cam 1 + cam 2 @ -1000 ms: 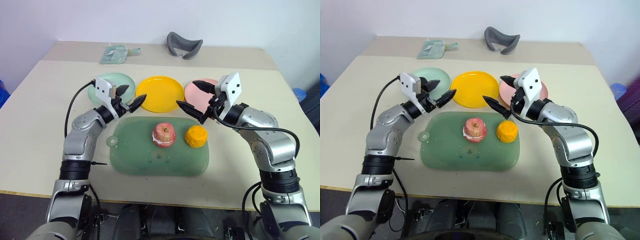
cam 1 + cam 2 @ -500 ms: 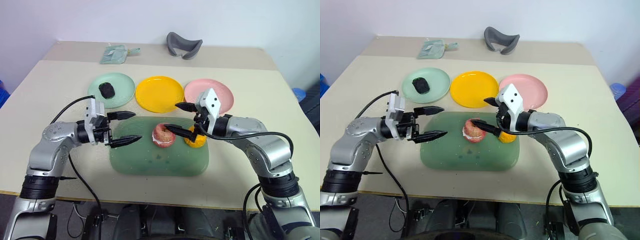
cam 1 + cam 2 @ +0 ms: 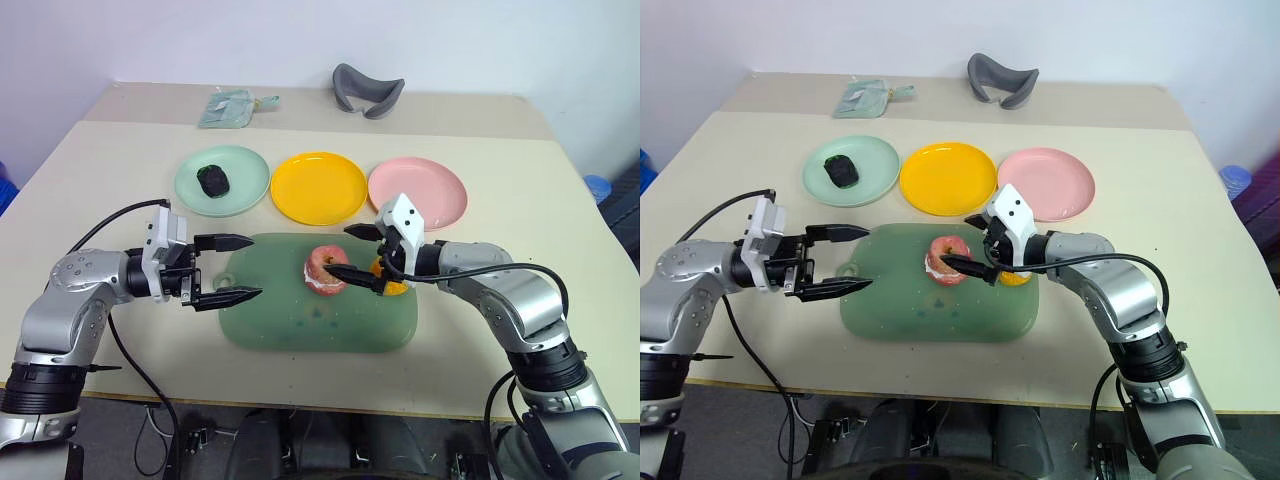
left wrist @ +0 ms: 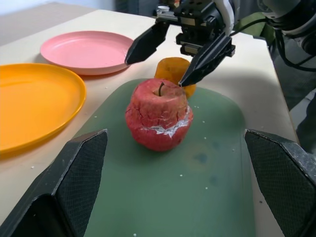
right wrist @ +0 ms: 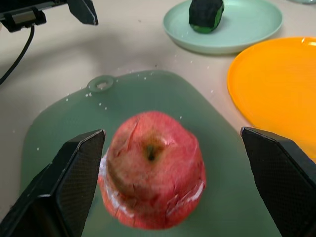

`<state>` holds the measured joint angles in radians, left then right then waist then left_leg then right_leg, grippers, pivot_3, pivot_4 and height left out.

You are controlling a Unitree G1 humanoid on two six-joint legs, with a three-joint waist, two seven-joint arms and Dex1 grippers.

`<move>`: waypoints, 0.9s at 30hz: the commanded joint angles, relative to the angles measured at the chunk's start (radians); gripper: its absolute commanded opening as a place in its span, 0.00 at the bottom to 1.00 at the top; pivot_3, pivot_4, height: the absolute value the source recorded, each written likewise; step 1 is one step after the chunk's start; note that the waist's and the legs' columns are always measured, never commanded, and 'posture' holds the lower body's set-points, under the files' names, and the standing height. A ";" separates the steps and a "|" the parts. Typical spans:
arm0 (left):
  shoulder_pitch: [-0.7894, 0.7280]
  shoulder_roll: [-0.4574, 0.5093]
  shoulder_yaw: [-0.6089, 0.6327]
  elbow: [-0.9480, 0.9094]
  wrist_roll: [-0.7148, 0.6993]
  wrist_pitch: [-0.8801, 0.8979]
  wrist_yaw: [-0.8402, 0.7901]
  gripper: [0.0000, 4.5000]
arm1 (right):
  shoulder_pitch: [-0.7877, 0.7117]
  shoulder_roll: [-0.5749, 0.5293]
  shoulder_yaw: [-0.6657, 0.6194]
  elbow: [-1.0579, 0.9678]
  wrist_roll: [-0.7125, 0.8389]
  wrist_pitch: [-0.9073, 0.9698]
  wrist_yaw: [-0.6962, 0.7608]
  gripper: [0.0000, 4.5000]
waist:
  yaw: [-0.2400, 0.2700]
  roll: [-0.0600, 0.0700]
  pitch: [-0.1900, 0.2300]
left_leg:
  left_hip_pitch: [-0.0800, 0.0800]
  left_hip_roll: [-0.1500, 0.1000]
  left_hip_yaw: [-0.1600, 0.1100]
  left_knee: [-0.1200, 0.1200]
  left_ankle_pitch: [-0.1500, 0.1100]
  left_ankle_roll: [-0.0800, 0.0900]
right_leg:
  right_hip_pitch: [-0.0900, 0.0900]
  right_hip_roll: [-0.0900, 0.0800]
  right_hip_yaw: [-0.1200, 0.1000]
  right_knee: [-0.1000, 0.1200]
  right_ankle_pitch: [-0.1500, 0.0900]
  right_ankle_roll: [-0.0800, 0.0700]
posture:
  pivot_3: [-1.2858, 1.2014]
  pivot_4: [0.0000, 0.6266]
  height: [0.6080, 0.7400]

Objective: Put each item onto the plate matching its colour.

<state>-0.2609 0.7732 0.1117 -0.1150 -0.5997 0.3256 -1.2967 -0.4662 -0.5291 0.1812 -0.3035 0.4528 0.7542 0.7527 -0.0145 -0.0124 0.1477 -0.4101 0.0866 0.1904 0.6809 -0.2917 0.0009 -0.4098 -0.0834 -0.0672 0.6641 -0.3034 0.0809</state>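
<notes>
**Apple pick at risk: orange crowds the right jaws**

The tabletop has generous bare room on both flanks; its near edge lies just beyond the dark green tray. Behind the tray stand the mint plate, carrying the dark green lumpy piece, then the empty yellow plate and pink plate.

On the tray the pink-red apple stands just beside the orange fruit.

The right gripper, jaws wide and empty, hovers beside the apple, over the orange. Closing here could knock the orange or roll the apple. The left gripper, jaws wide and empty, waits at the tray's left end.
</notes>
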 commanded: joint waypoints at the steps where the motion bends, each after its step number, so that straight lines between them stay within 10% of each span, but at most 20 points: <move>1: -0.001 0.003 0.019 -0.032 -0.013 0.000 0.007 1.00 | 0.010 -0.011 -0.003 -0.031 0.006 0.004 0.016 1.00 | 0.001 0.000 0.000 | 0.000 0.000 0.000 0.000 0.000 0.000 | 0.000 0.000 0.000 0.000 0.000 0.000 | 0.52 0.24 1.00; 22: 0.003 0.002 0.015 -0.053 -0.014 0.006 0.032 1.00 | 0.012 0.008 0.012 0.061 -0.043 -0.056 0.052 1.00 | 0.000 0.000 0.000 | 0.000 0.000 0.000 0.000 0.000 0.000 | 0.000 0.000 0.000 0.000 0.000 0.000 | 0.52 0.24 1.00; 27: 0.010 0.002 0.018 -0.063 -0.017 0.011 0.042 1.00 | 0.008 0.011 0.014 0.067 -0.048 -0.064 0.058 0.83 | 0.000 0.000 0.000 | 0.000 0.000 0.000 0.000 0.000 0.000 | 0.000 0.000 0.000 0.000 0.000 0.000 | 0.52 0.24 1.00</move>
<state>-0.2494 0.7732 0.1103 -0.1422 -0.6005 0.3382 -1.2584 -0.4487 -0.5250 0.2023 -0.2318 0.4061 0.7019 0.8088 -0.0142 -0.0125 0.1477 -0.4101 0.0866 0.1904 0.6809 -0.2917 0.0009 -0.4097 -0.0835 -0.0672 0.6640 -0.3034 0.0809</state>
